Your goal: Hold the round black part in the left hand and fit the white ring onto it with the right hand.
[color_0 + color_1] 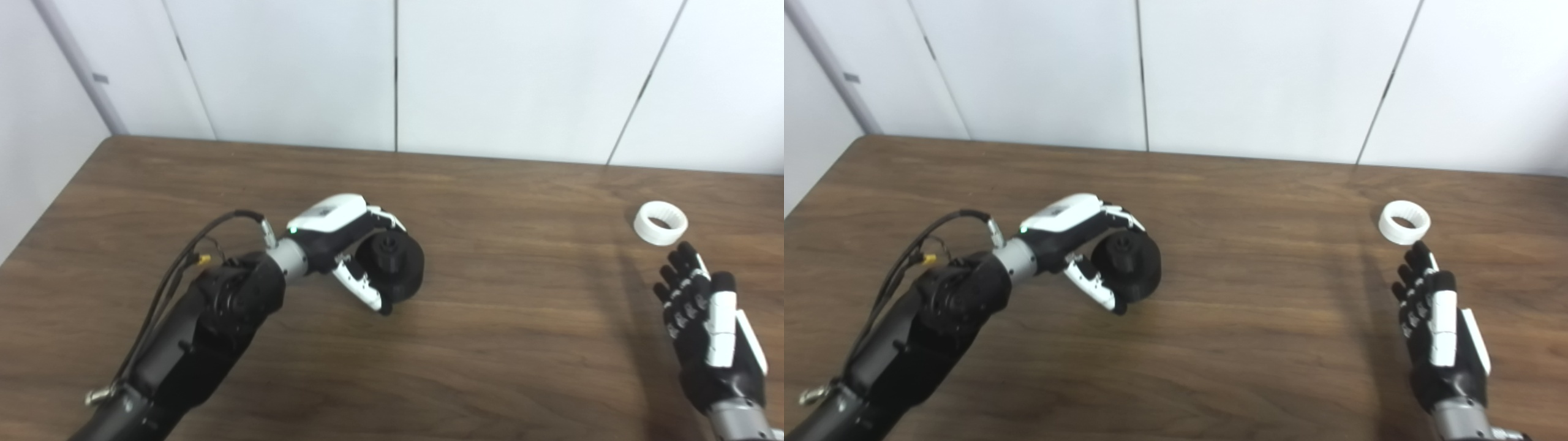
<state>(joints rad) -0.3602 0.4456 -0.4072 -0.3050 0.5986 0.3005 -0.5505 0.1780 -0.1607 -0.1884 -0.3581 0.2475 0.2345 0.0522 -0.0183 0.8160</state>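
Left eye view: left hand (343,245) curled around round black part (392,266) mid-tabletop, hub facing up for fitting; right hand (704,324) spread, empty, just short of white ring (659,223) near right edge, poised to grab.

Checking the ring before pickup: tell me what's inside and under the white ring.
The white ring lies flat on the wooden table; its hole looks empty, with faint ridges on the inner wall. The table beneath its rim is covered. The right hand is open, just short of it.
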